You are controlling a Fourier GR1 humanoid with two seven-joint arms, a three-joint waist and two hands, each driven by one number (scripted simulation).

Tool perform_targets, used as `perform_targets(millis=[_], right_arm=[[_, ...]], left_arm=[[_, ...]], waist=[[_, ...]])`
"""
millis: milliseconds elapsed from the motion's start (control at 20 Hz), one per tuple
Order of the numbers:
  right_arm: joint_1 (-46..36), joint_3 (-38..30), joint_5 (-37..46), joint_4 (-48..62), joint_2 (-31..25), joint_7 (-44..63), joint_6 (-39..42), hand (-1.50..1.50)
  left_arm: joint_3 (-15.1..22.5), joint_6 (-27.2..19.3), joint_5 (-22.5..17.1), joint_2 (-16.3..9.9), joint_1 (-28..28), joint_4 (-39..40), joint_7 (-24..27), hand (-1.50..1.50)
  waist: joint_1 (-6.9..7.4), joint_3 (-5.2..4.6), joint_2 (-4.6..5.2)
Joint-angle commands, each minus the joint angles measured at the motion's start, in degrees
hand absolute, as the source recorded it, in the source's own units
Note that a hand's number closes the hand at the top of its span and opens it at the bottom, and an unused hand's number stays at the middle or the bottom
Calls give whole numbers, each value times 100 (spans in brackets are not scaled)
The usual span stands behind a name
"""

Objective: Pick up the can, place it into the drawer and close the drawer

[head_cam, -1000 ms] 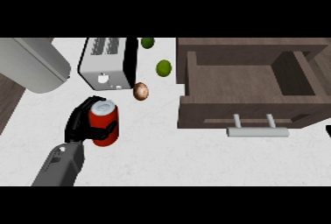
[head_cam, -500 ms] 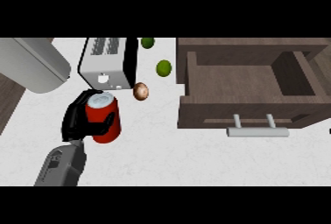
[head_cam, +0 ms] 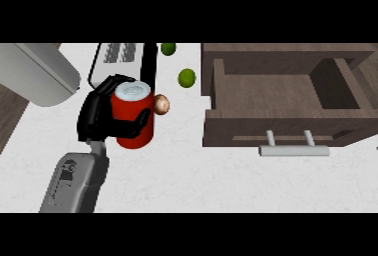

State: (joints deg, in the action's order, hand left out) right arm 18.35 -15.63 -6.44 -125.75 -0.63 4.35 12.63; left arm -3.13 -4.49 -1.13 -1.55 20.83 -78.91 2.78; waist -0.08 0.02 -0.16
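The left hand [head_cam: 103,114] is wrapped around the red can [head_cam: 135,116], fingers curled across its front, and the can appears to be off the white bench [head_cam: 192,175], though from this steep angle I cannot be sure it has left the surface. It sits in front of the toaster [head_cam: 118,59], with a small brown round thing [head_cam: 162,104] just beside its upper right and two green ones, the nearer [head_cam: 187,77] and the farther [head_cam: 168,48], beyond that. The open wooden drawer [head_cam: 221,80] lies well to the right, its metal handle [head_cam: 294,149] sticking out toward the robot. The right hand does not show. The step in hand looks like the carry across to the drawer. To do it well, the can should stay upright and travel high enough to pass over the drawer's left wall, not into it, keeping clear of the brown thing on the way. It would be best lowered into the middle of the drawer floor, away from the walls, so the fingers have room to open and the can stays standing. The close then calls for a push on the drawer front.
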Motion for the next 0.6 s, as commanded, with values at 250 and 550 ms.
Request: perform_targets(millis=[250,550], right_arm=[[-15,-131,-123,-96,-11,69,50,-150],[-204,-64,61,31,31,134,-20,-150]], left_arm=[[689,-795,137,152,1442,-108,-1353,150],[1481,-1594,239,154,2136,-46,-1851,150]], waist=[[-64,0,12],[-48,0,12]])
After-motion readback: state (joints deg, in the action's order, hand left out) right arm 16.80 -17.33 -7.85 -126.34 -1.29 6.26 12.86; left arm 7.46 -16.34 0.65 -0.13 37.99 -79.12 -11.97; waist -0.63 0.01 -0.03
